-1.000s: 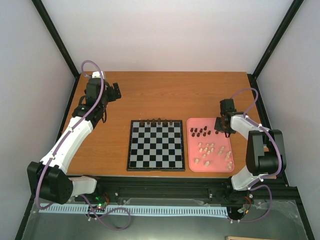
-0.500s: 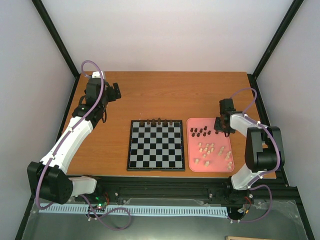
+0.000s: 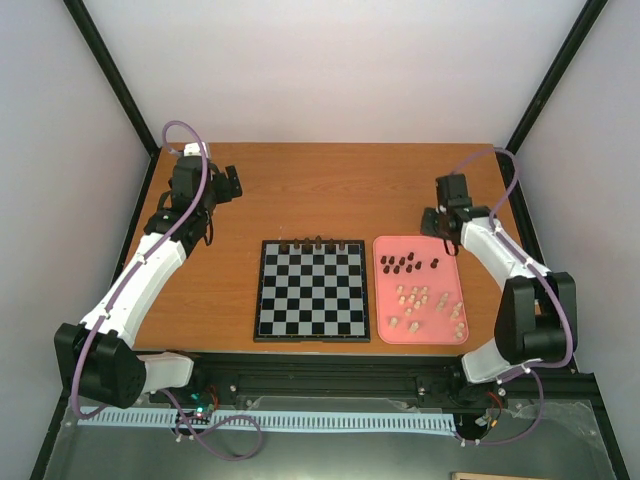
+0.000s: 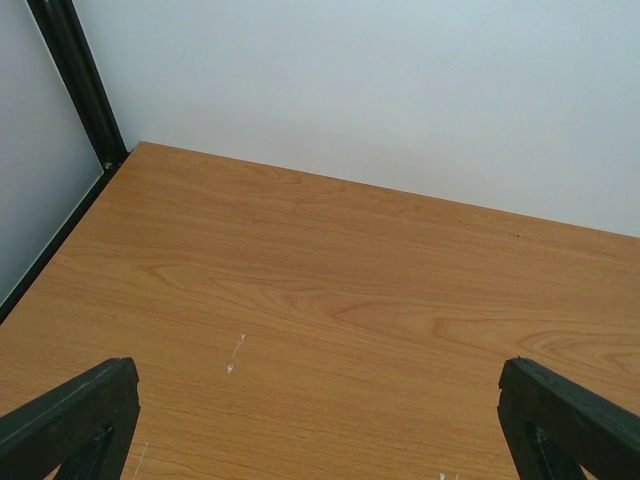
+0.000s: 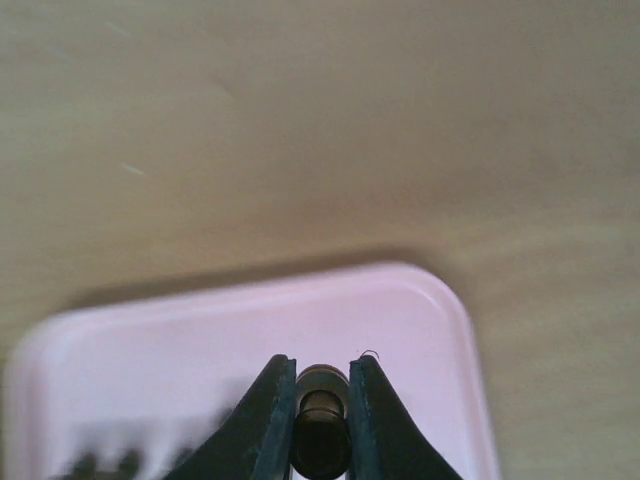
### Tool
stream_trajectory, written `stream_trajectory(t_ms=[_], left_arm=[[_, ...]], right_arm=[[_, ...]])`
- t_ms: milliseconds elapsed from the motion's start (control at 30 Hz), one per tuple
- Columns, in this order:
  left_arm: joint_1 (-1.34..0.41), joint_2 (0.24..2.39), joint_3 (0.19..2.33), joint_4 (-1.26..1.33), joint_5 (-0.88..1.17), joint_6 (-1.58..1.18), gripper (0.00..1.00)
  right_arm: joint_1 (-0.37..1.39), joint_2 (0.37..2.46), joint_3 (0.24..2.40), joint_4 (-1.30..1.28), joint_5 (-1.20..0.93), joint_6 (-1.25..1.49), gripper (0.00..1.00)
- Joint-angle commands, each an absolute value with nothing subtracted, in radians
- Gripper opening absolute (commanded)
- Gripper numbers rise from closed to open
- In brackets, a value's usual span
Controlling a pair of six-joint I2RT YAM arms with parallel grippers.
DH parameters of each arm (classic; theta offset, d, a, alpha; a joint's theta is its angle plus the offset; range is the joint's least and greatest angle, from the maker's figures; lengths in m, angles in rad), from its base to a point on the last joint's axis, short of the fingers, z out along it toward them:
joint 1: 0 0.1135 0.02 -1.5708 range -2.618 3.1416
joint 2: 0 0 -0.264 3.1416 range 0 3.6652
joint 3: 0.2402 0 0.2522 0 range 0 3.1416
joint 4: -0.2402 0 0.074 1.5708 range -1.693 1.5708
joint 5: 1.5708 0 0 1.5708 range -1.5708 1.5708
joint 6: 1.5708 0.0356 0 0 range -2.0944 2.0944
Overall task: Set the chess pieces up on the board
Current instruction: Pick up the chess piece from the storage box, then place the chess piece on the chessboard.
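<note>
A pink tray lies on the wooden desk just beside the board's right edge. Black frame posts stand at the desk's corners, and pale walls close it in. Nothing lies between the tray and the board.

The right pincer hangs over the tray's far right corner, closed on a dark piece. The wrist view is blurred, so the kind of piece cannot be told, and its lower part runs off the frame. The left pincer is spread wide open over bare desk at the far left, well apart from the board. Only its two black fingers show, cut off at the bottom edge.

The board is black and silver-grey checks with a thin black border, flat in the desk's middle. A few dark chess pieces stand along its far row; the other squares are bare. On the tray, dark ones cluster at the far end and pale ones scatter nearer, too small to tell apart.
</note>
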State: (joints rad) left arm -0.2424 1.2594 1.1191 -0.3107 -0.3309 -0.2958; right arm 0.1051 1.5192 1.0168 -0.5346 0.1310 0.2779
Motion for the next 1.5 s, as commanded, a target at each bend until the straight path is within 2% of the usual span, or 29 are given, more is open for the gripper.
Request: stream_trajectory(t_ms=[0, 167, 300, 767, 1467], left_arm=[[-0.245, 1.258, 1.143, -0.294, -0.341, -0.296, 1.00], [-0.245, 1.260, 1.143, -0.297, -0.345, -0.295, 1.00], [-0.245, 1.257, 1.143, -0.301, -0.355, -0.293, 1.00], [-0.245, 1.268, 1.143, -0.299, -0.360, -0.291, 1.00], [-0.245, 1.265, 1.141, -0.296, -0.367, -0.290, 1.00]], right_arm=[[0.230, 1.541, 1.151, -0.565, 0.068, 0.284, 0.03], [0.431, 1.699, 1.278, -0.573, 0.059, 0.289, 0.03], [0.515, 1.802, 1.368, -0.594, 0.055, 0.291, 0.03], [0.552, 1.899, 1.389, -0.619, -0.031, 0.265, 0.03], [0.569, 1.990, 1.428, -0.635, 0.012, 0.263, 0.03]])
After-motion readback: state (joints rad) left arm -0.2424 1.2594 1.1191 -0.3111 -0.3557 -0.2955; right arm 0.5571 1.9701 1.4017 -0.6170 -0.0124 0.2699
